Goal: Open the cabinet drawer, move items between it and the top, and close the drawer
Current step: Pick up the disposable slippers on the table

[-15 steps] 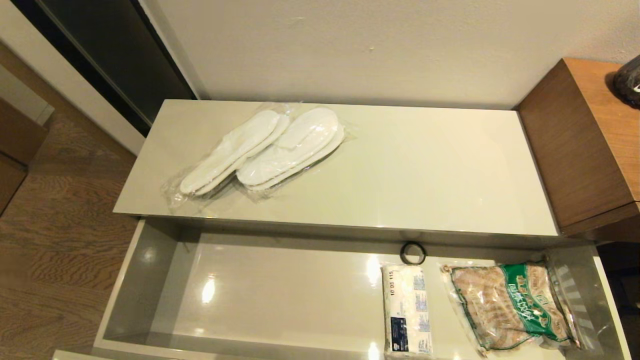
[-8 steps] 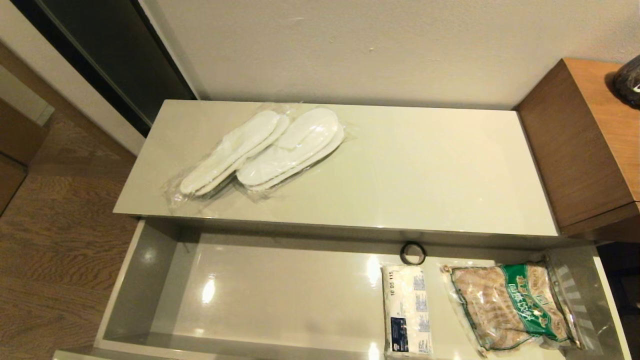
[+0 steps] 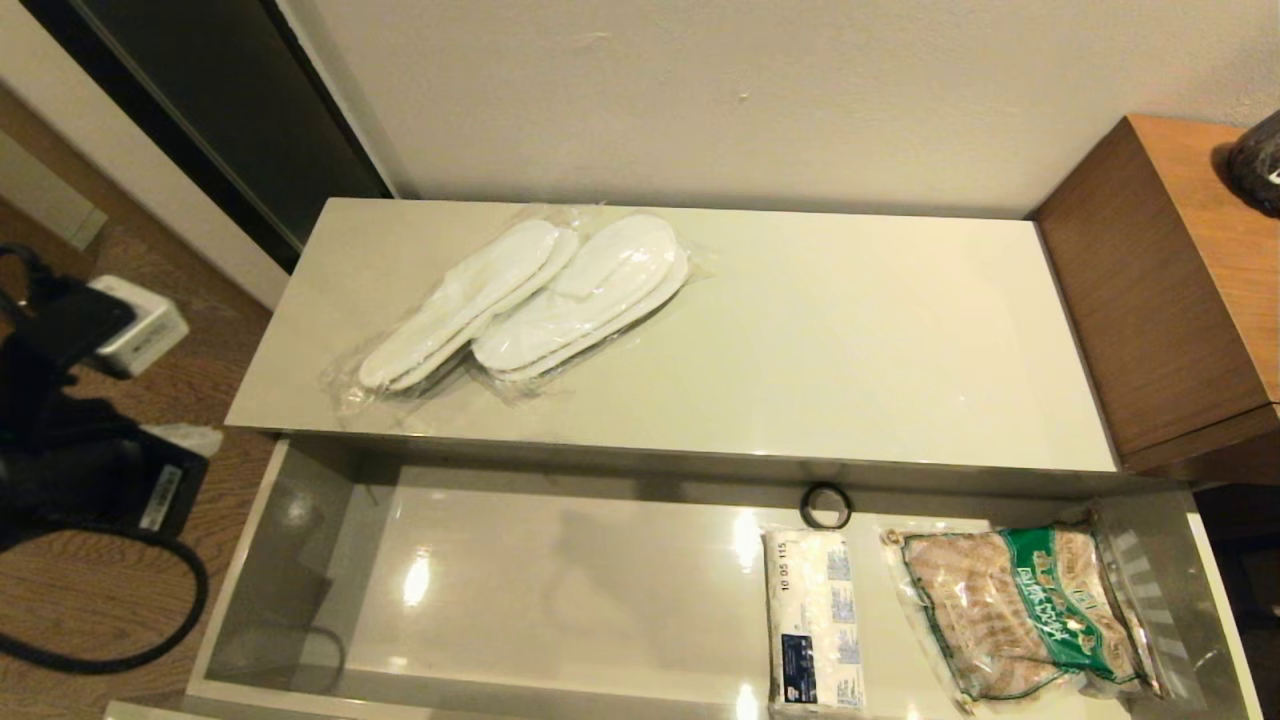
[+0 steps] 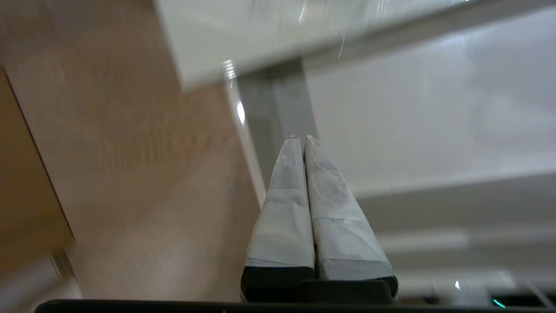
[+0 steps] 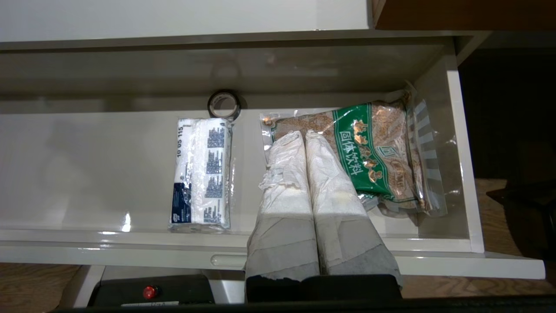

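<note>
The wide pale drawer [image 3: 300,560] stands pulled out under the cream top [image 3: 850,340]. Two clear-wrapped pairs of white slippers [image 3: 520,300] lie on the top's left part. The tissue pack [image 3: 815,620] lies white side up in the drawer, also seen in the right wrist view as the tissue pack [image 5: 202,174]. My left arm [image 3: 70,420] has come in at the far left, over the floor beside the drawer; its gripper [image 4: 302,138] is shut and empty near the drawer's left corner. My right gripper [image 5: 302,134] hangs shut and empty above the drawer's front, over the snack bag's edge.
A green-labelled bag of brown snacks [image 3: 1020,610] lies at the drawer's right end, with a small black ring [image 3: 826,506] behind the tissue pack. A taller brown wooden unit [image 3: 1170,300] stands to the right. Wooden floor [image 3: 120,600] lies to the left.
My left arm has come into the head view at the far left, beside the drawer's left end. Nothing on the top or in the drawer has moved.
</note>
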